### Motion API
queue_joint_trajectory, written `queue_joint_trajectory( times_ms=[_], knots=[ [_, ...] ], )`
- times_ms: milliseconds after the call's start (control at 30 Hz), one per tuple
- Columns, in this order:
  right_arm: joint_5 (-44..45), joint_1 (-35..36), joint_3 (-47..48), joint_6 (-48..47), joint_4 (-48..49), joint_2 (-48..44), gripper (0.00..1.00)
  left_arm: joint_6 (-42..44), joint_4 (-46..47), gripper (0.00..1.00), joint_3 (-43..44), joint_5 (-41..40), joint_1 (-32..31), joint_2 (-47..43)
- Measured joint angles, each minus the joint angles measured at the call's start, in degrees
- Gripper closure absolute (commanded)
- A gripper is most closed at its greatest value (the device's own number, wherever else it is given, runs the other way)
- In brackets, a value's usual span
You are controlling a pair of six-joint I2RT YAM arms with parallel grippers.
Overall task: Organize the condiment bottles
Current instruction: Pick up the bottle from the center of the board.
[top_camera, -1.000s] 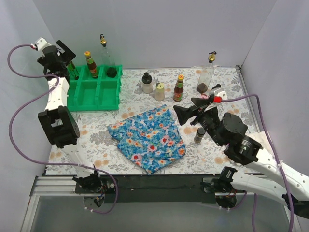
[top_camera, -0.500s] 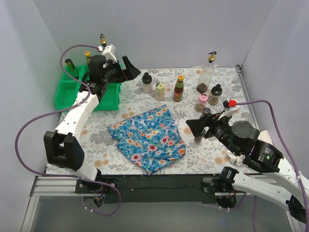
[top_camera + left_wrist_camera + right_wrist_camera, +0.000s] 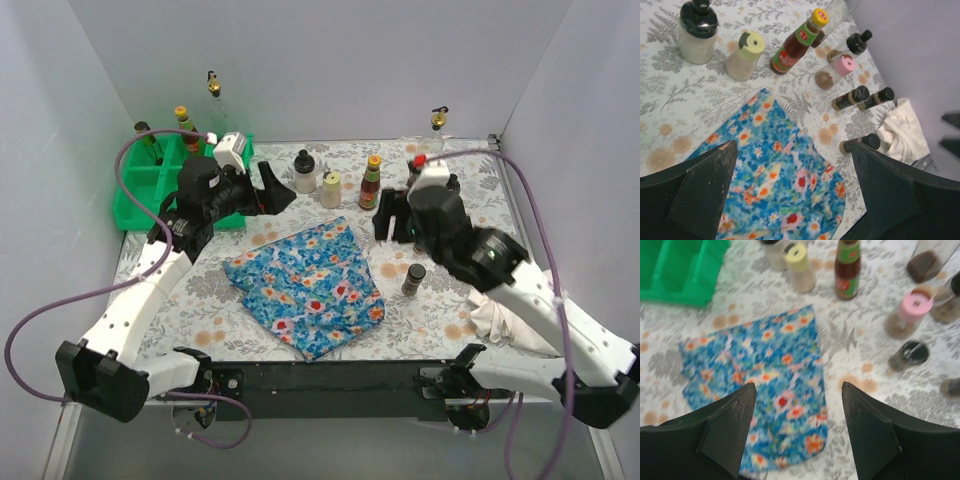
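Plain pale lavender walls [image 3: 330, 70] rise behind the counter [image 3: 200, 300] and at both its sides, evenly lit. The counter's top is white, printed with grey ferns and orange flowers. A black rail [image 3: 330, 375] runs along its near edge.

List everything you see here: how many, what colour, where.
tray: 1, green, back left
bottles in tray: 3, mixed, along its back
white black-capped bottle: 1, white, centre back
cream shaker: 1, cream, beside it
sauce bottle: 1, red label, yellow cap, next along
tall clear bottle: 1, gold top, back right
pink-lidded jar: 1, pink, right side
black-capped jars: 4, dark, right side
floral cloth: 1, blue, centre front
rag: 1, white, front right
left tool: black, open, beside tray
right tool: black, open, over right jars
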Motion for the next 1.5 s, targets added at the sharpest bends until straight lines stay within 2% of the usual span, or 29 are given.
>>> queue_joint_trajectory(
  times_ms=[167,300,467,567,733,1067,1333,1367,1467,1500],
  knots=[
    [-8.83,-17.09,13.35,-5.77,2.91,17.51,0.25,4.0,-1.7,0.02,-8.48,-4.57,0.04,-10.03],
    [-13.35,-23.21,20.83,-9.86,4.11,28.04,0.27,5.14,-0.72,0.02,-16.17,-8.59,0.04,-17.66],
    [-16.85,-24.81,25.0,-14.36,7.96,38.42,0.31,5.09,3.67,0.02,-28.0,-12.63,0.04,-26.67],
    [-18.01,-25.16,25.97,-16.33,9.03,42.56,0.31,5.16,2.95,0.02,-33.59,-14.34,0.04,-31.98],
    [-18.8,-26.01,29.68,-18.56,10.82,48.83,0.29,5.35,5.75,0.02,-34.03,-16.37,0.04,-35.71],
    [-17.03,-26.73,31.45,-20.09,15.65,53.72,0.31,5.38,7.54,0.02,-34.03,-16.26,0.04,-34.45],
    [-17.53,-27.65,32.54,-20.79,17.9,57.18,0.45,5.81,7.91,0.02,-34.03,-16.22,0.04,-35.12],
    [-17.51,-27.78,32.63,-20.9,18.01,57.59,0.53,5.84,7.93,0.02,-34.03,-16.24,0.04,-35.15],
    [-17.25,-27.89,32.89,-21.27,18.18,58.62,0.65,6.01,7.91,0.02,-34.03,-16.37,0.04,-35.15],
    [-17.11,-27.93,32.96,-21.38,18.49,58.69,0.76,6.05,7.91,0.02,-34.03,-16.39,0.04,-35.15]
  ],
)
